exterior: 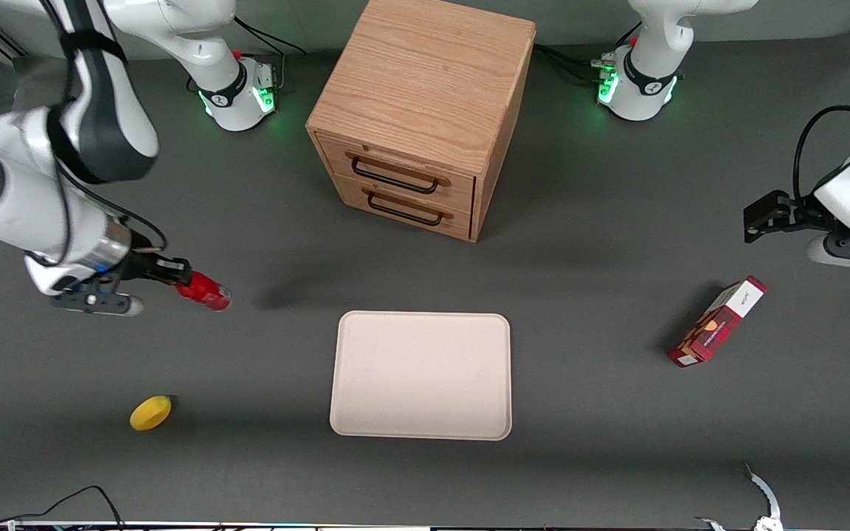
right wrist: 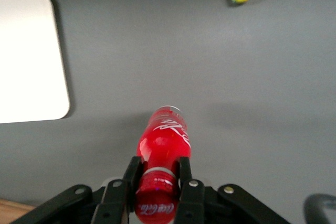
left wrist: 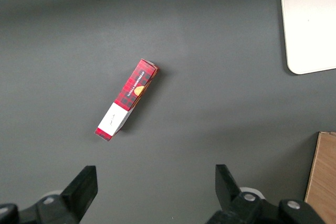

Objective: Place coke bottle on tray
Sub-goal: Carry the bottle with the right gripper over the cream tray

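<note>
The coke bottle (exterior: pixel 204 290) is small and red with a red cap and silvery base. My right gripper (exterior: pixel 174 274) is shut on its neck and holds it above the table, toward the working arm's end, beside the tray (exterior: pixel 421 375). In the right wrist view the two fingers (right wrist: pixel 131 170) clamp the bottle (right wrist: pixel 164 140) just under its cap, with the gripper (right wrist: pixel 157 174) centred on it. The pale beige tray (right wrist: pixel 29 56) lies flat, with nothing on it.
A wooden drawer cabinet (exterior: pixel 419 110) stands farther from the front camera than the tray. A yellow lemon (exterior: pixel 150 412) lies nearer the camera than the bottle. A red-and-white carton box (exterior: pixel 718 321) lies toward the parked arm's end.
</note>
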{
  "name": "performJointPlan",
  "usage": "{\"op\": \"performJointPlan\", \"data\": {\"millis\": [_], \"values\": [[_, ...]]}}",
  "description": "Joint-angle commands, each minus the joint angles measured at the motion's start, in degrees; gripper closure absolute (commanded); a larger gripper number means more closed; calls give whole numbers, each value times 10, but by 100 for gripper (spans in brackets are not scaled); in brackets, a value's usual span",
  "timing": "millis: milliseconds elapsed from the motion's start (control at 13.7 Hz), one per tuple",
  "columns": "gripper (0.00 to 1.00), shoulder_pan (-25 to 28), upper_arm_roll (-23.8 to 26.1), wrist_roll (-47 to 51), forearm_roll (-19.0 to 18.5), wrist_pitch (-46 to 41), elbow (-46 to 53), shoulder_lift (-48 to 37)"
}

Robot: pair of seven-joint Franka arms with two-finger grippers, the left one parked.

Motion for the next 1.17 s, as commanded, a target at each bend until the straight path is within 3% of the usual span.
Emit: {"op": "performJointPlan", "data": {"millis": [0, 293, 439, 585, 1098], "values": [[100, 1, -2, -14, 6, -84, 118, 21], [100, 19, 10, 66, 7, -237, 359, 146], [100, 28, 31, 139, 7, -259, 468, 224], [100, 34, 66, 228, 5, -222, 507, 277], [100, 92, 70, 417, -17, 15, 515, 411]]}}
